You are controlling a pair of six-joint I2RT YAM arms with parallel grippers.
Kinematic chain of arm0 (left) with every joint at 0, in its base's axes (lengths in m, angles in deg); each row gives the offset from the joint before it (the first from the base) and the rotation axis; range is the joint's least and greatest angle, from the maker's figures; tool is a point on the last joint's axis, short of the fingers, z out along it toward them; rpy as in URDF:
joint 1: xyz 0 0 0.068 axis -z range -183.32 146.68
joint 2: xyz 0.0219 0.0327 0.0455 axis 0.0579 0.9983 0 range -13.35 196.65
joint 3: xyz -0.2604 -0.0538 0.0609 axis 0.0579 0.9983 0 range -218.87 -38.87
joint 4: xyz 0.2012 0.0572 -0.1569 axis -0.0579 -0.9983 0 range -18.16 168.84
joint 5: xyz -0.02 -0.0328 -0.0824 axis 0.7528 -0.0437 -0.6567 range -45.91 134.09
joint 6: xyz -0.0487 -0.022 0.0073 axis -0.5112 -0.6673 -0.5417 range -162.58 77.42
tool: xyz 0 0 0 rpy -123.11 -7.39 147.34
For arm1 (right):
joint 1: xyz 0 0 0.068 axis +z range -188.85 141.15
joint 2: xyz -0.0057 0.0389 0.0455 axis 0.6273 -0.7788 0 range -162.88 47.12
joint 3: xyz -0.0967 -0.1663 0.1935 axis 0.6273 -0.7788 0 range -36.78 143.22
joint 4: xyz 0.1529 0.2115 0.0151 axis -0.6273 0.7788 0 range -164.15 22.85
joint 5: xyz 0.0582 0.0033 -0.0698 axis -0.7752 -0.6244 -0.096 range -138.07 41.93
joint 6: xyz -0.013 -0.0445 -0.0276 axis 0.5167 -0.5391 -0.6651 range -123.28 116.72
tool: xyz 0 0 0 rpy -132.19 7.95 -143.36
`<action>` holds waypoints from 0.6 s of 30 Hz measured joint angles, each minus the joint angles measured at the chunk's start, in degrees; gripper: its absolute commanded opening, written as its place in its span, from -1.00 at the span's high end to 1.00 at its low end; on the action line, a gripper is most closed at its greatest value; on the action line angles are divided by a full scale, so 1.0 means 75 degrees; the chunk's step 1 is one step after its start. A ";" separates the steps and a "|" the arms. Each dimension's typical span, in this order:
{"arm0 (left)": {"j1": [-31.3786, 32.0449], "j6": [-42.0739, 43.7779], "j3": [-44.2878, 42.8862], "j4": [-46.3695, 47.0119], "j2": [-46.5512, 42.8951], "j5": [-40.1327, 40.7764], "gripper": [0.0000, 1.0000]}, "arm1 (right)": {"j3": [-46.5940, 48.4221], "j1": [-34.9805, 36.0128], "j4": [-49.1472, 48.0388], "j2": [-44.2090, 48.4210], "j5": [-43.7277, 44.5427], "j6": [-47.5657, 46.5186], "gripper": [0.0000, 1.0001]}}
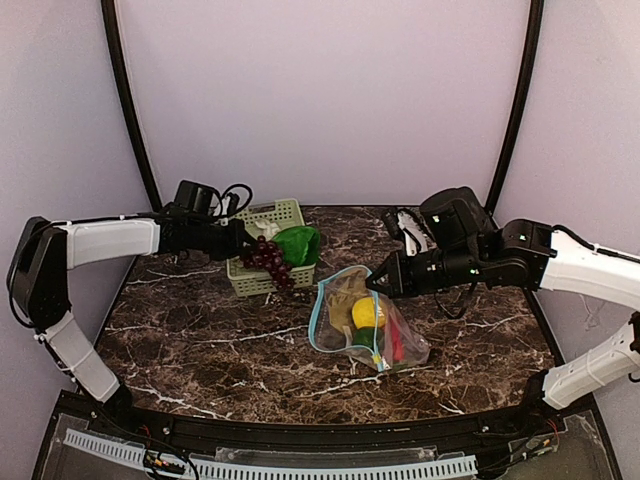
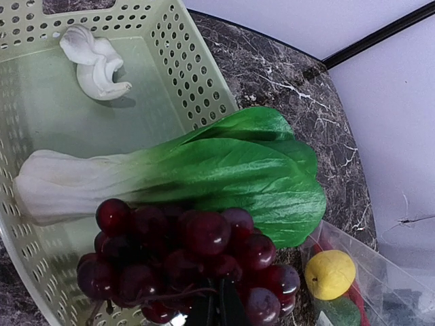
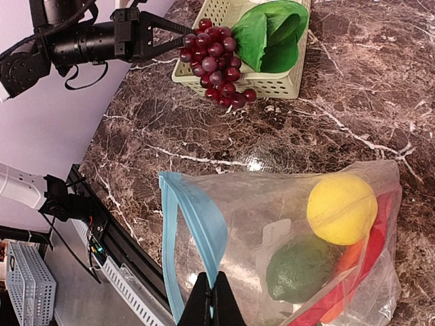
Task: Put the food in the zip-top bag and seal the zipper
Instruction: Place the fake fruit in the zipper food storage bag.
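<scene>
Grapes [image 2: 190,258] looked light but floppy (stem end's probably the grab spot); left gripper [image 2: 217,309] clamped them, right gripper [image 3: 211,300] pinched the limp zip-top bag [image 3: 272,197].

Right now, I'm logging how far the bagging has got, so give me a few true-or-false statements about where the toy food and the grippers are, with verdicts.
1. The round yellow toy lemon lies inside the clear crinkly zip-top bag. True.
2. The green leafy toy bok choy is packed in the bag too. False: it lies in the pale green slotted plastic basket.
3. The left gripper is shut on the dark purple toy grapes. True.
4. The right gripper hangs open above the bag. False: it is shut on the bag's mouth edge by the light blue zipper strip.
5. The small white toy garlic lies in the basket. True.
</scene>
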 measured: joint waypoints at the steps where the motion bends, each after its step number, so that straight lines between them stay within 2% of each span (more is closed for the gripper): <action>1: 0.0020 0.0006 0.0105 0.0006 -0.0035 -0.0023 0.96 | 0.0000 0.0000 0.0000 0.0003 0.0003 0.0000 1.00; 10: 0.0283 0.0082 0.0271 0.0105 -0.1580 -0.0248 0.95 | 0.0000 0.0000 0.0000 0.0003 0.0032 -0.0003 1.00; 18: 0.1139 0.0280 0.0152 -0.0169 -0.2728 -0.0373 0.96 | 0.0000 0.0000 0.0003 0.0047 0.0035 -0.0009 1.00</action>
